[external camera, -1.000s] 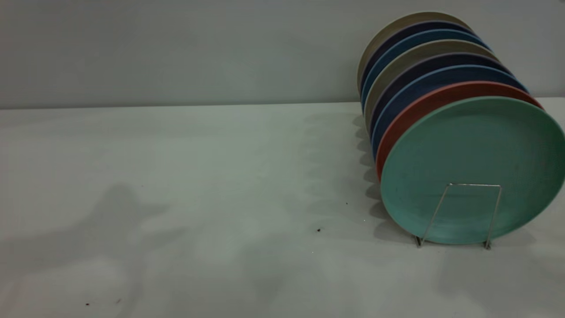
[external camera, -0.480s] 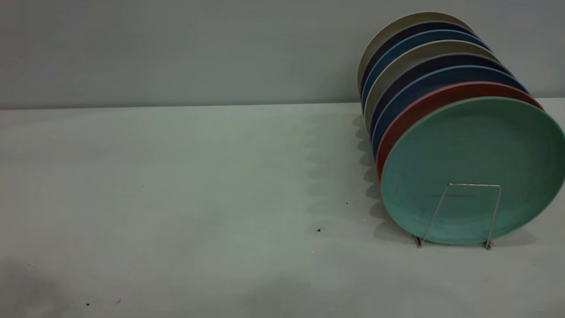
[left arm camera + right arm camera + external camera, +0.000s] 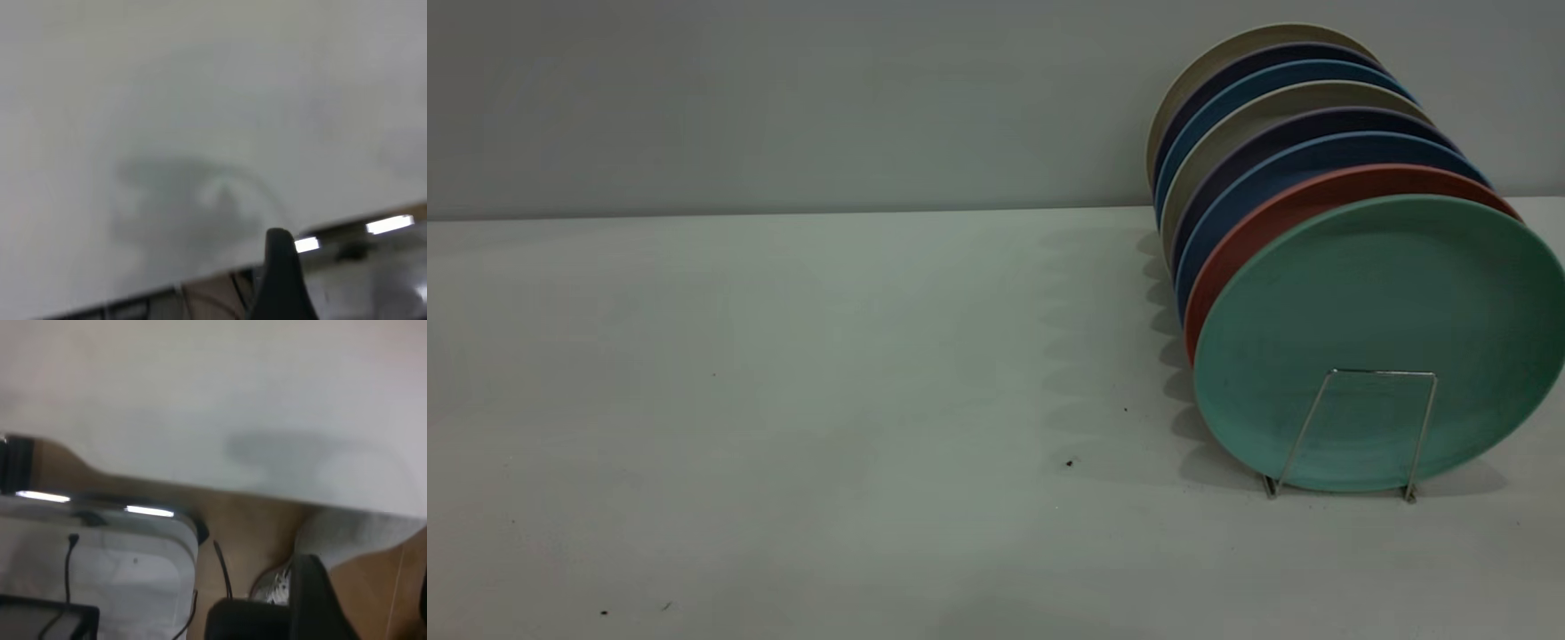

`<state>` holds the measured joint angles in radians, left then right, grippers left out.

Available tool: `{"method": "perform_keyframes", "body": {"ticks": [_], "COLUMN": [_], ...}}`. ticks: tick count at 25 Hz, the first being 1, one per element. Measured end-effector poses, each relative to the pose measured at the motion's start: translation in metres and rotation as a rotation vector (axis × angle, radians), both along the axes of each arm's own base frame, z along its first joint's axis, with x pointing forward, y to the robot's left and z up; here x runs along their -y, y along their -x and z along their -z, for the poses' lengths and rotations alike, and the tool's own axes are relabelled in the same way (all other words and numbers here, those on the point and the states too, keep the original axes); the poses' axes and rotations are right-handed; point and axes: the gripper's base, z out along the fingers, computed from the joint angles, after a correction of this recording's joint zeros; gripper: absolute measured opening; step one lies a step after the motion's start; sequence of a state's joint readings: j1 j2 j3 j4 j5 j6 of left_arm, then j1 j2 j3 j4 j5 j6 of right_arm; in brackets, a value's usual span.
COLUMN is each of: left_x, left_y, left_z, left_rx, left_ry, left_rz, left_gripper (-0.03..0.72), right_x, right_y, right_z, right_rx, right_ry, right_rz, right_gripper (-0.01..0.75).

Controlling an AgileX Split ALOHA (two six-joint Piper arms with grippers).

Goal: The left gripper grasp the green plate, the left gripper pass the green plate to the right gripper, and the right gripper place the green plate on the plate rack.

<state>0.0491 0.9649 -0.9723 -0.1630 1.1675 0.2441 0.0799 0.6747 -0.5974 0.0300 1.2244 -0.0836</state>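
Note:
The green plate [image 3: 1378,342] stands upright in the front slot of the plate rack [image 3: 1356,431] at the right of the exterior view, leaning against a salmon-pink plate [image 3: 1280,213]. No gripper shows in the exterior view. A black part of my left gripper [image 3: 280,287] shows in the left wrist view, above the table's edge and holding nothing. My right gripper [image 3: 367,607] shows in the right wrist view, beyond the table's edge over the floor. It is open and empty, with one finger [image 3: 313,600] in plain sight.
Behind the pink plate several dark blue and beige plates [image 3: 1280,116] fill the rack. The white table [image 3: 783,400] runs left of the rack to a grey wall. A clear plastic bin [image 3: 100,560] stands on the floor below the table's edge.
The arm shadows on the table's front left have slid off towards the front edge and faded. The plates and the rack have not moved.

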Motion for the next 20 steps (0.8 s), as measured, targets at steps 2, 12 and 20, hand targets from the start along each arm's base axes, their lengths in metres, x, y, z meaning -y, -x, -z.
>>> {"method": "perform_keyframes", "body": {"ticks": [2, 12, 20], "left_x": [0.0, 0.002, 0.004], "left_y": [0.007, 0.053, 0.084], "left_z": [0.019, 0.076, 0.092], "left_rx": [-0.06, -0.171, -0.061], "left_ry": [0.002, 0.007, 0.002], "left_rz": [-0.001, -0.002, -0.008], "left_gripper": [0.581, 0.581, 0.581], "right_x": [0.001, 0.004, 0.004], "right_y": [0.01, 0.036, 0.045], "right_z": [0.011, 0.012, 0.01], "right_rx": [0.007, 0.266, 0.33], "right_ry": [-0.005, -0.022, -0.033], "right_rz": [0.013, 0.031, 0.031], "right_gripper": [0.4, 0.4, 0.4]}}
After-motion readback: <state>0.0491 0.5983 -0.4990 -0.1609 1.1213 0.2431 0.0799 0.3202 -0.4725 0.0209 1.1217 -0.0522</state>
